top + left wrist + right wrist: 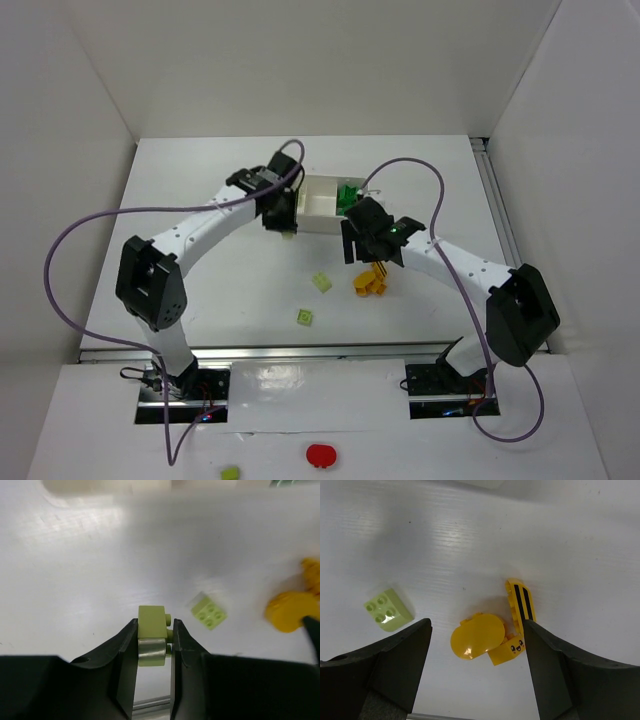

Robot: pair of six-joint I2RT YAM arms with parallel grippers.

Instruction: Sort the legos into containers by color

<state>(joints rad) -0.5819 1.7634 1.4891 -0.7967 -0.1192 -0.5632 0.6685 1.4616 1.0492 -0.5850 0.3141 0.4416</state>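
Note:
My left gripper (155, 629) is shut on a pale lime-green lego (151, 622), just in front of the white tray (312, 205); the brick is off the table. The tray's right compartment holds dark green legos (348, 194). My right gripper (476, 630) hangs open above a cluster of orange-yellow legos (477, 642), one striped (521, 600) and one with a smiling face (509, 651). They lie below its fingers, untouched. Two more lime legos (321, 282) (305, 317) lie loose on the table; one shows in both wrist views (208, 612) (388, 610).
A red round object (321, 455) and a small lime piece (231, 472) lie on the near ledge in front of the arm bases. White walls close in the table on the left, back and right.

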